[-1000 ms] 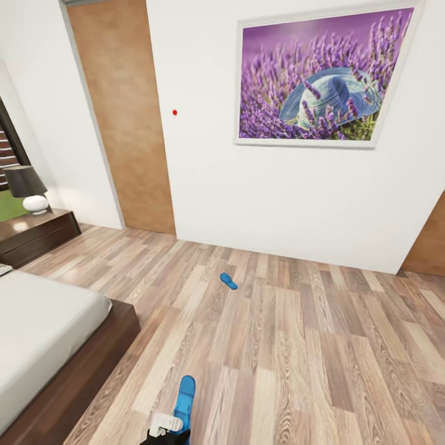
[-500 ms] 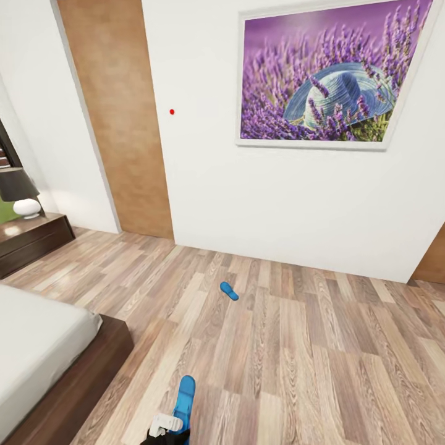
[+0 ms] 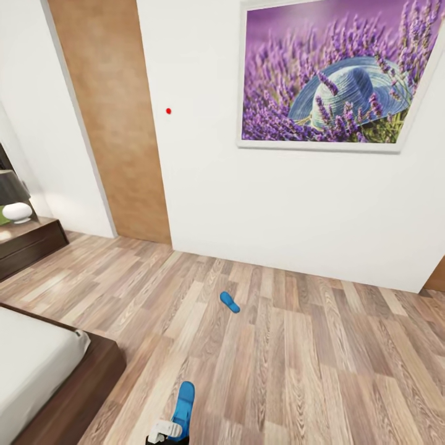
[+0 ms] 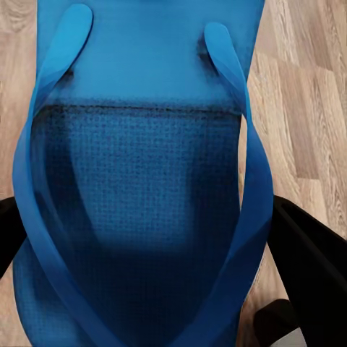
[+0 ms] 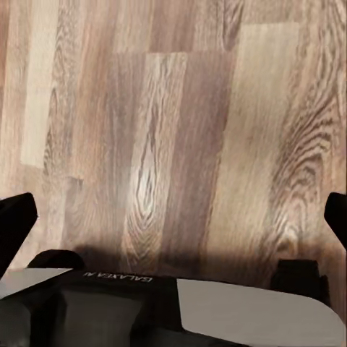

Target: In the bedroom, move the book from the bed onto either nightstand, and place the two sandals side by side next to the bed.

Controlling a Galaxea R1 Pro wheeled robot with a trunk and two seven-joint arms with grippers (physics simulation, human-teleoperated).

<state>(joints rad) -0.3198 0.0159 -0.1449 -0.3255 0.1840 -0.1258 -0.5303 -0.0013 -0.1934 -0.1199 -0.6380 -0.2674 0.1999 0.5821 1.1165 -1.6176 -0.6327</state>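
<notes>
Left wrist view: the left tool [image 4: 144,289] clamps one blue sandal [image 4: 137,181]. Right tool [image 5: 173,217] spread wide above plank floor [image 5: 173,108]. Farther off, the second sandal [image 3: 230,302] lies on the floor, apart from the bed [image 3: 37,364]; nightstand [image 3: 28,244] beyond.

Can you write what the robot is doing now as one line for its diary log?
left gripper: shut on blue sandal | right gripper: open over plank floor | second sandal: on floor, apart from bed
</notes>
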